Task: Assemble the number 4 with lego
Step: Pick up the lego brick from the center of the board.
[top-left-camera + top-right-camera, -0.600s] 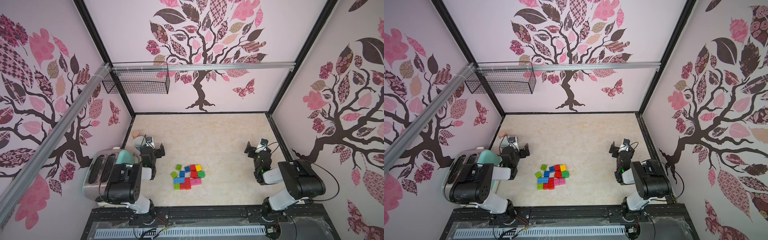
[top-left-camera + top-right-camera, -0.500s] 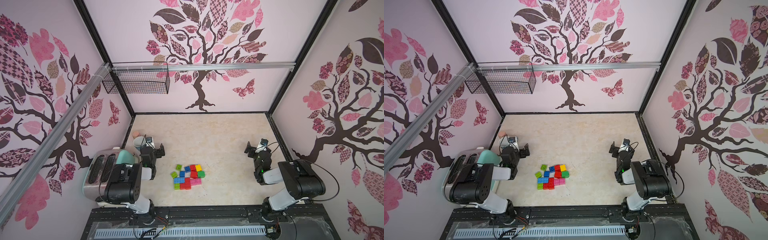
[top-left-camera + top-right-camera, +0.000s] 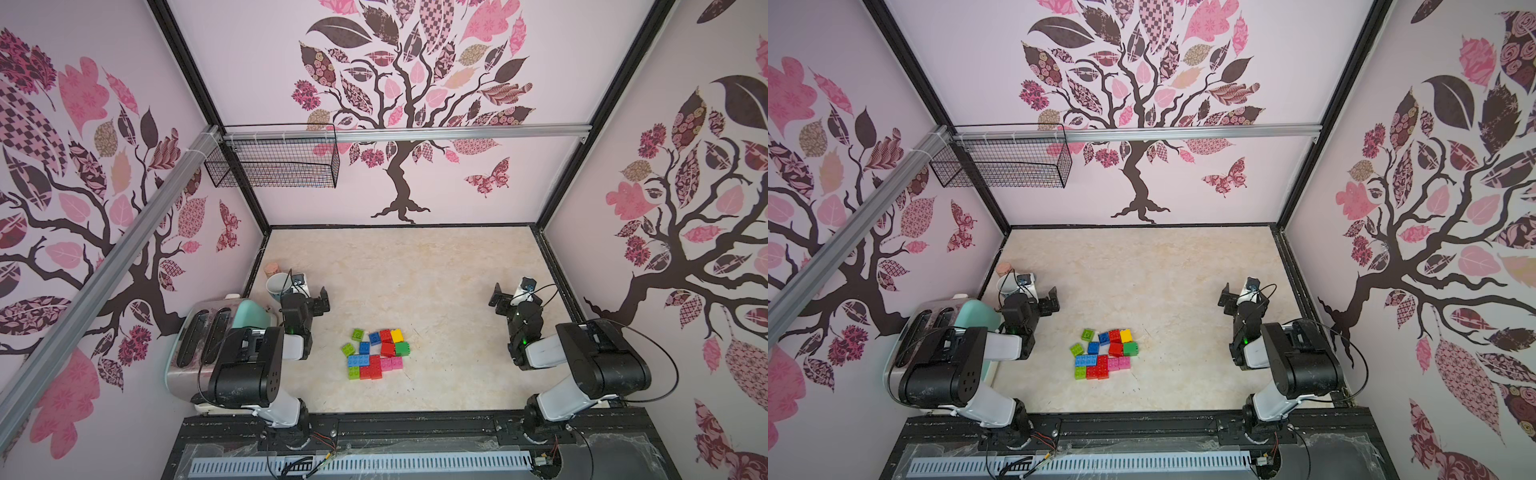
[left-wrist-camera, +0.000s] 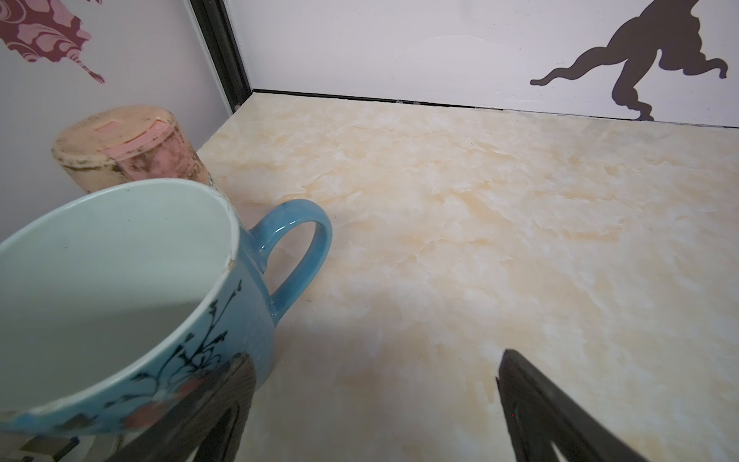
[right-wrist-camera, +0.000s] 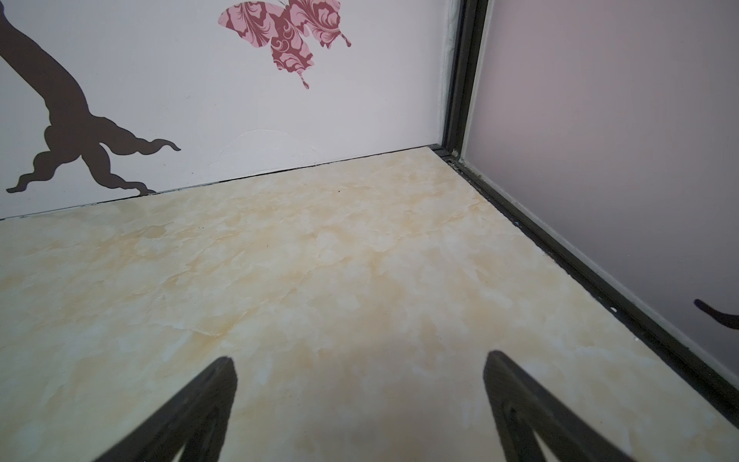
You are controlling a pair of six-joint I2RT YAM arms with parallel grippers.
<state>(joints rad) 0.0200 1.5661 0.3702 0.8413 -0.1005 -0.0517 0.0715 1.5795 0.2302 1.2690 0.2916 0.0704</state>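
Observation:
The lego (image 3: 376, 353) lies as a tight cluster of several red, blue, green, lime, yellow and pink bricks on the marbled floor, front centre in both top views (image 3: 1104, 353). A lime brick (image 3: 358, 334) sits slightly apart at the cluster's far left corner. My left gripper (image 3: 321, 300) hovers left of the cluster, open and empty (image 4: 376, 356). Right of the cluster, well apart from it, my right gripper (image 3: 500, 297) is open too, with only bare floor between its fingers (image 5: 360, 356). Neither wrist view shows any brick.
A blue mug (image 4: 120, 280) stands right beside my left gripper, with a pink-capped jar (image 4: 128, 148) behind it by the left wall. A silver and teal toaster (image 3: 199, 336) sits at the front left. A wire basket (image 3: 274, 162) hangs on the back rail.

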